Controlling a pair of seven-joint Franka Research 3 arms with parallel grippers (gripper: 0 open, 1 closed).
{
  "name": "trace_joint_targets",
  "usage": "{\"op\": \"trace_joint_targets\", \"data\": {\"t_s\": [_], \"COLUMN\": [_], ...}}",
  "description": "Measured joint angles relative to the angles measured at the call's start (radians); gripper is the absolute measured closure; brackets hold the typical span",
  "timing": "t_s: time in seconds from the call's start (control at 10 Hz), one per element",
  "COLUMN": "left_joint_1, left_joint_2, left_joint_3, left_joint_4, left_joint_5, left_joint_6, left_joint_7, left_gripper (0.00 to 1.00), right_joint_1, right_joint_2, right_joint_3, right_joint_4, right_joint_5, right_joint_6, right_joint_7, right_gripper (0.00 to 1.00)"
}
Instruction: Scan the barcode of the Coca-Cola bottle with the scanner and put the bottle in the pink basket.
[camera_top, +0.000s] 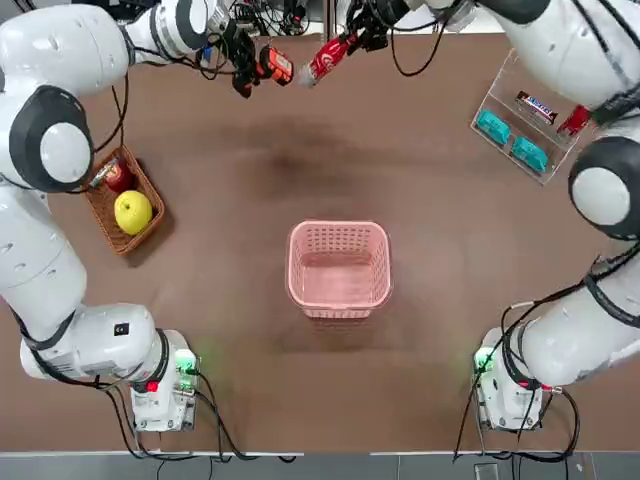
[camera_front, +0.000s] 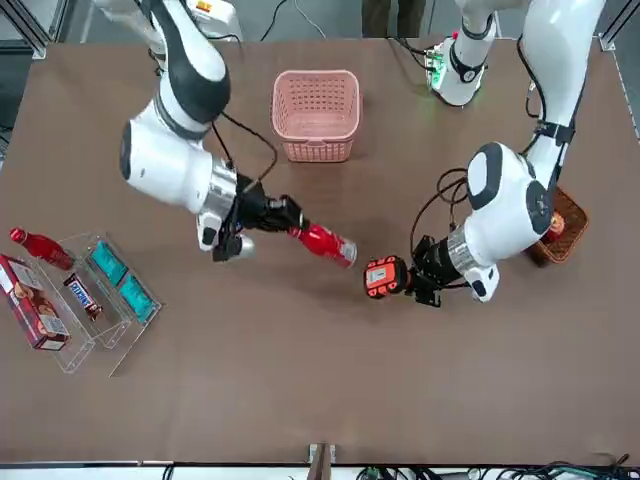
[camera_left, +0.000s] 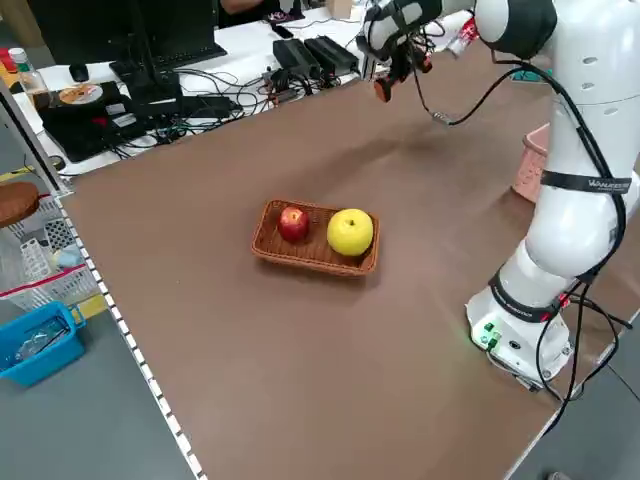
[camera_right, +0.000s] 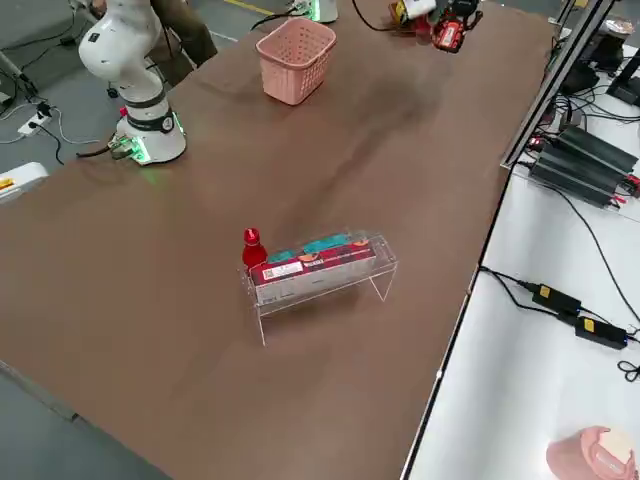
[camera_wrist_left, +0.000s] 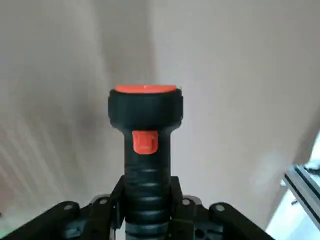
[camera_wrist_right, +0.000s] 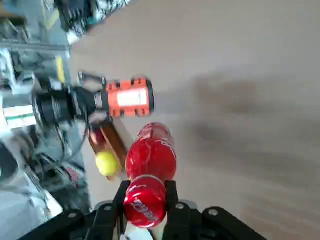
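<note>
Wicker basket (camera_top: 122, 205): set at the left side of the table in the top view, a red apple (camera_top: 118, 177) and a yellow apple (camera_top: 133, 211) lying in it.
Left gripper (camera_top: 243, 68): raised over the far edge of the table, left of centre; its fingers are clamped on the scanner's grip.
Scanner (camera_top: 275, 65): held off the table by the left gripper, its orange head turned toward the bottle and just beside it, a small gap being left between them.
Coca-Cola bottle (camera_top: 324, 60): held in the air and tilted, gripped at the cap end, its base pointed at the scanner's head.
Right gripper (camera_top: 357, 36): raised over the far edge, right of the scanner; its fingers are closed on the bottle near the red cap.
Pink basket (camera_top: 339, 265): stood upright at the middle of the table, well apart from both grippers, nothing seen inside.
Clear rack (camera_top: 525, 120): placed at the far right of the table, with teal packets, a snack bar and a second red bottle (camera_front: 40, 246) on it.
</note>
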Motion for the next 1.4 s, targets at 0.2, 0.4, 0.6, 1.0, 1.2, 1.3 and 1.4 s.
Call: {"op": "trace_joint_targets", "data": {"t_s": [0.2,0.4,0.6,1.0,1.2,1.3,1.4], "left_joint_1": [0.026,0.061,0.069,0.090,0.100,0.100,0.100], "left_joint_2": [0.004,0.008,0.011,0.066,0.092,0.099,0.105], "left_joint_3": [0.015,0.019,0.020,0.021,0.021,0.020,0.020], "left_joint_4": [-0.038,-0.085,-0.105,-0.121,-0.121,-0.121,-0.122], "left_joint_5": [0.161,0.239,0.298,0.498,0.509,0.509,0.509], "left_joint_6": [-0.024,-0.025,-0.025,-0.008,0.015,0.018,0.020], "left_joint_7": [-0.089,-0.112,-0.179,-0.317,-0.317,-0.317,-0.318], "left_gripper": [0.63,0.63,0.63,0.63,0.63,0.63,0.63], "right_joint_1": [0.001,0.005,0.047,0.240,0.345,0.397,0.439], "right_joint_2": [-0.093,-0.181,-0.223,-0.292,-0.304,-0.304,-0.304], "right_joint_3": [0.009,0.012,0.017,0.025,0.026,0.027,0.028], "right_joint_4": [-0.062,-0.125,-0.157,-0.218,-0.220,-0.229,-0.245], "right_joint_5": [-0.096,-0.210,-0.327,-0.355,-0.361,-0.389,-0.434], "right_joint_6": [-0.164,-0.345,-0.472,-0.502,-0.464,-0.426,-0.388], "right_joint_7": [0.002,-0.002,-0.002,0.173,0.292,0.343,0.379], "right_gripper": [0.67,0.67,0.67,0.67,0.67,0.67,0.67]}}
